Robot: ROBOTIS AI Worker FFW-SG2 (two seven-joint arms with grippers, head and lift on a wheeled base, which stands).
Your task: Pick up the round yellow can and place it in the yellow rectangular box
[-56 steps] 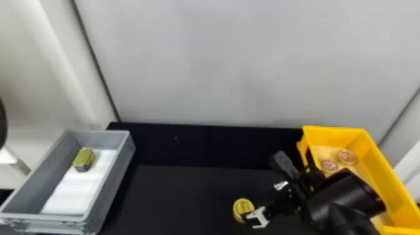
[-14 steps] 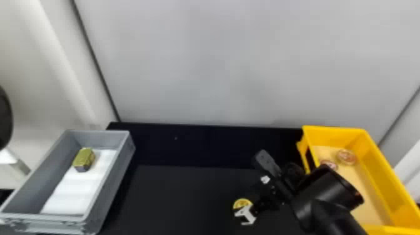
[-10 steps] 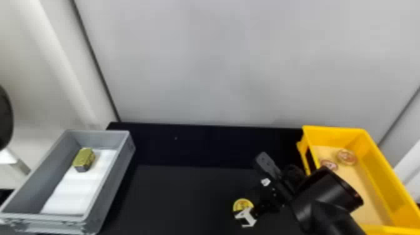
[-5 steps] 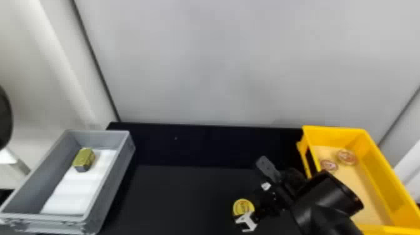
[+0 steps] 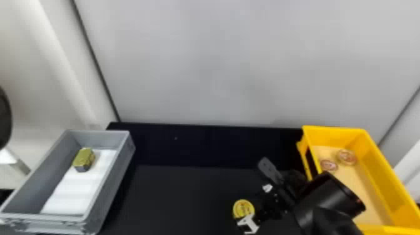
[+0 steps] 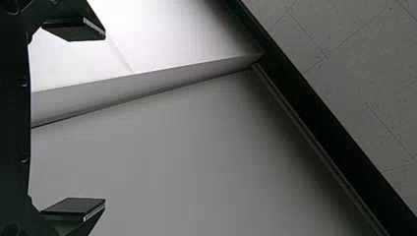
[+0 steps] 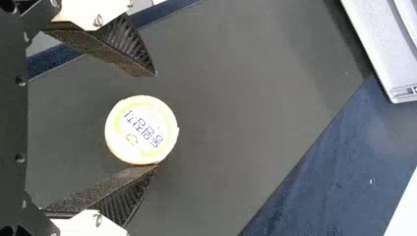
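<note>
The round yellow can (image 5: 243, 208) stands on the black table near the front edge in the head view. My right gripper (image 5: 269, 204) is low at the can's right side, with one white finger mount just in front of the can. In the right wrist view the can's lid (image 7: 141, 130) lies between the spread fingers of my right gripper (image 7: 156, 120); it meets one fingertip, and a gap separates it from the other. The yellow rectangular box (image 5: 382, 162) is at the right. My left gripper (image 6: 104, 118) is open with nothing between its fingers, facing a pale wall.
Two round lidded items (image 5: 347, 157) lie in the yellow box's back part, beside my right arm. At the left, a grey crate (image 5: 120, 175) holds a gold-green block (image 5: 83, 159) on a white sheet. A pale wall (image 5: 225, 62) rises behind the table.
Since the earliest frame my right gripper has shifted left, closer around the can. Over the last second it has moved only slightly, and the can stays in about the same place.
</note>
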